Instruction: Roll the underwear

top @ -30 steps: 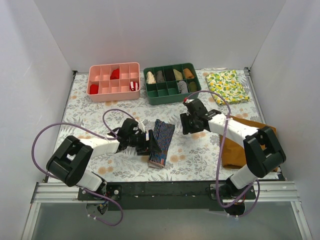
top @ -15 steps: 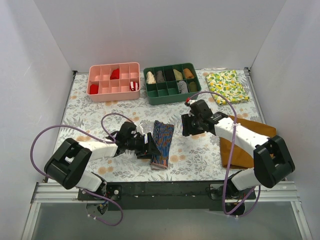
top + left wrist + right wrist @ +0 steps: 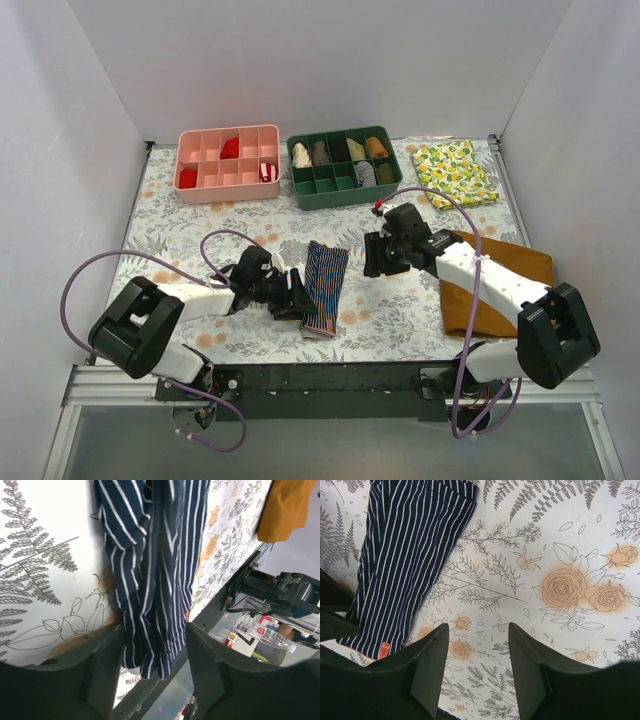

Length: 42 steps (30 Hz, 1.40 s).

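Straddling near end of underwear (image 3: 323,280), a folded strip on flowered cloth (image 3: 400,305), with left gripper (image 3: 153,630) spread wide, likely to start rolling; hovering beside with right gripper (image 3: 477,630) equally wide, empty.

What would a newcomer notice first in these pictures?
The dark striped underwear lies folded in a long strip at mid-table, its near end between the fingers of the left gripper. The right gripper hangs open to its right. Behind stand a pink tray and a green tray.

Underwear (image 3: 322,285), trays (image 3: 230,194), cloths (image 3: 455,172) on floral table (image 3: 400,310)
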Tool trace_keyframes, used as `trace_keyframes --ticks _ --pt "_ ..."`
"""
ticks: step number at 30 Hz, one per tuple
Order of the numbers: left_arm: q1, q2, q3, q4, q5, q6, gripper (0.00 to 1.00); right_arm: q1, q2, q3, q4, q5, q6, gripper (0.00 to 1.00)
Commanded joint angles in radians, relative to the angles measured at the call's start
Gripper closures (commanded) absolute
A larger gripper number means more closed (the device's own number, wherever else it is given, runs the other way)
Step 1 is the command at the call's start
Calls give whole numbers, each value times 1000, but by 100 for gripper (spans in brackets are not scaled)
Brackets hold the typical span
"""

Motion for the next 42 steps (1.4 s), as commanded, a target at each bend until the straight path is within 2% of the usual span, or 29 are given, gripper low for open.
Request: trace_keyframes --ticks 1,3,4,7,8,18,22,25,31,35,42 --pt "-6 67 -25 -94 -94 46 53 14 -40 -15 17 -43 18 42" --pt "-6 84 -19 -65 -95 46 55 22 -51 -32 30 -70 20 42" --pt "-6 91 -13 -62 -95 49 61 31 -66 -41 40 -81 18 42" --pt "-6 134 25 -69 -92 69 71 59 -97 -71 80 -119 0 42" --pt "-6 146 54 -77 -94 75 78 68 -103 -74 84 -119 -6 42" --pt "27 292 309 -314 -103 254 90 289 -120 -28 66 -8 -153 41" --pt "65 364 407 -417 -75 337 92 361 -118 -25 63 45 -230 39" --pt "100 432 501 -518 -63 388 97 393 -118 -28 69 57 -293 38" --pt "126 562 631 -669 -9 460 100 474 -73 -16 98 187 -387 36" --pt "126 605 710 -759 12 509 100 513 -17 14 126 296 -442 36" --pt "126 593 750 -862 18 495 100 573 26 40 198 362 -496 34"
